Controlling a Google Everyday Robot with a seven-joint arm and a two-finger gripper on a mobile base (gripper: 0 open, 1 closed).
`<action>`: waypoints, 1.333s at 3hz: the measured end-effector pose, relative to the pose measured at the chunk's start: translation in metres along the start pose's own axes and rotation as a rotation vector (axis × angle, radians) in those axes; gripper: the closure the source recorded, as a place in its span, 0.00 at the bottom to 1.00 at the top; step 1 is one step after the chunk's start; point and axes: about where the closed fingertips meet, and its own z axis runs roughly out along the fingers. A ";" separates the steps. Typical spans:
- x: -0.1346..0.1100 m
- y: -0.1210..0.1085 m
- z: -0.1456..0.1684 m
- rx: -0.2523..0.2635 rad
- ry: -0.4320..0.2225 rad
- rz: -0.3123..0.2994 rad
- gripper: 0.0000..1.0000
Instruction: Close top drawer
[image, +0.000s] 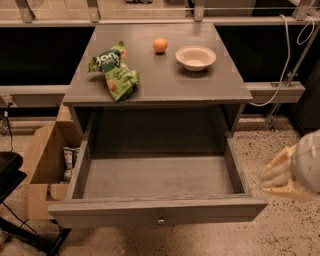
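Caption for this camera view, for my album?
Gripper at right beside open top drawer; chip bag, orange, bowl on cabinet.
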 end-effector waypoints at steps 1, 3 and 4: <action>0.032 0.037 0.066 -0.049 -0.013 -0.002 0.88; 0.058 0.076 0.124 -0.087 0.002 -0.012 1.00; 0.030 0.094 0.149 -0.121 -0.053 -0.039 1.00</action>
